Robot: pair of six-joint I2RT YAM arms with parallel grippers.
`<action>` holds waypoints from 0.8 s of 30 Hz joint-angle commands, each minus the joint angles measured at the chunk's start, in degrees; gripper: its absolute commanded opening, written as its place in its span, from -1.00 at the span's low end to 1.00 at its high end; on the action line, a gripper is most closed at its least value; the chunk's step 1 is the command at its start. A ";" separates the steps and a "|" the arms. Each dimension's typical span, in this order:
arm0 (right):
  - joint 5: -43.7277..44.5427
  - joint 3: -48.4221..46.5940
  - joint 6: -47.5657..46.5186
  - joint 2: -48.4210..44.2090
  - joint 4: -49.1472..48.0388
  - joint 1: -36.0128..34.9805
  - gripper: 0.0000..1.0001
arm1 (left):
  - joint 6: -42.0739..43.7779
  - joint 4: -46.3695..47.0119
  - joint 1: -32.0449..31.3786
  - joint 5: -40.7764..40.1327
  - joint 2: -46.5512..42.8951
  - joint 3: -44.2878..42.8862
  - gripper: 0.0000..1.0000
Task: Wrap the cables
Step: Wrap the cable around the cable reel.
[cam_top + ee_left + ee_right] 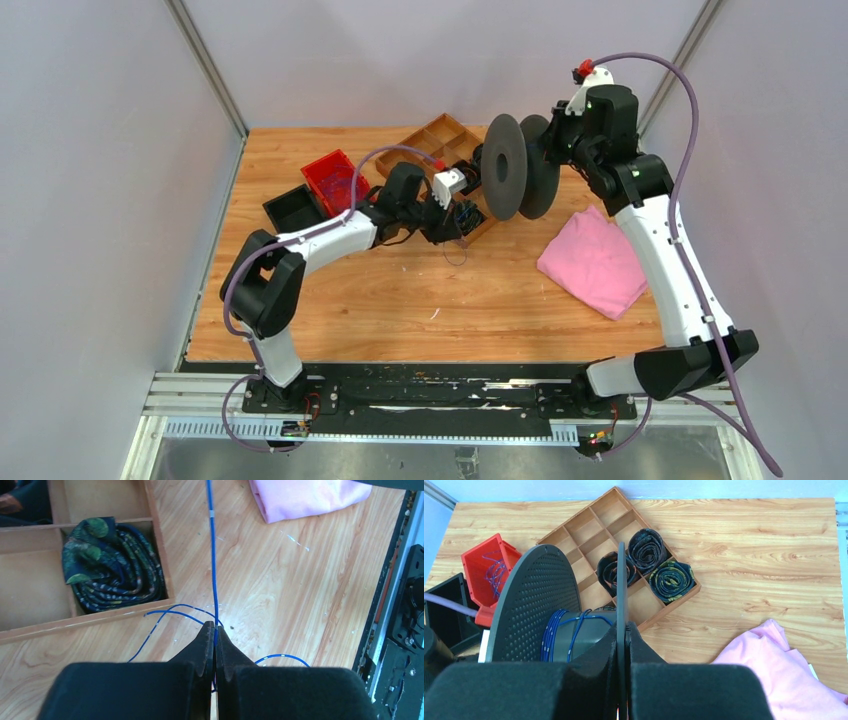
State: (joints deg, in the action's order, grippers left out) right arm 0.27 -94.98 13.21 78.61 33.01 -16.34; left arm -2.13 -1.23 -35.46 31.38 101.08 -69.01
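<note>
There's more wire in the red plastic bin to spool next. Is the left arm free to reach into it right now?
Probably not yet: the left gripper has its jaws shut on the thin blue cable. The red plastic bin sits beside its forearm, reachable once it lets go.

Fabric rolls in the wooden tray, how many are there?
At least 4: far roll, near-right roll in the corner compartment, left roll partly behind the spool flange, and one more mostly hidden behind the spool. The spool covers part of the wooden tray, so more may be hidden.
</note>
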 commanded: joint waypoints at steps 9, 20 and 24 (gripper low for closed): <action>4.81 -0.32 3.79 1.59 -4.73 0.93 -0.98 | -0.34 3.36 -6.04 -1.51 -1.41 1.34 -0.91; 6.33 2.95 4.08 2.12 -6.95 0.95 -0.99 | -1.91 3.87 -10.23 2.33 -0.72 -0.15 -0.87; 6.20 4.24 4.40 2.25 -7.54 0.91 -0.99 | -5.93 4.11 -11.42 4.38 0.69 -2.54 -0.84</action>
State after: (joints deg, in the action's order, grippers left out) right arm 4.64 -91.39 15.86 81.34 31.22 -16.32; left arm -4.19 1.21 -45.52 32.36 101.10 -68.29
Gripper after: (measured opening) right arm 0.034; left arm 0.075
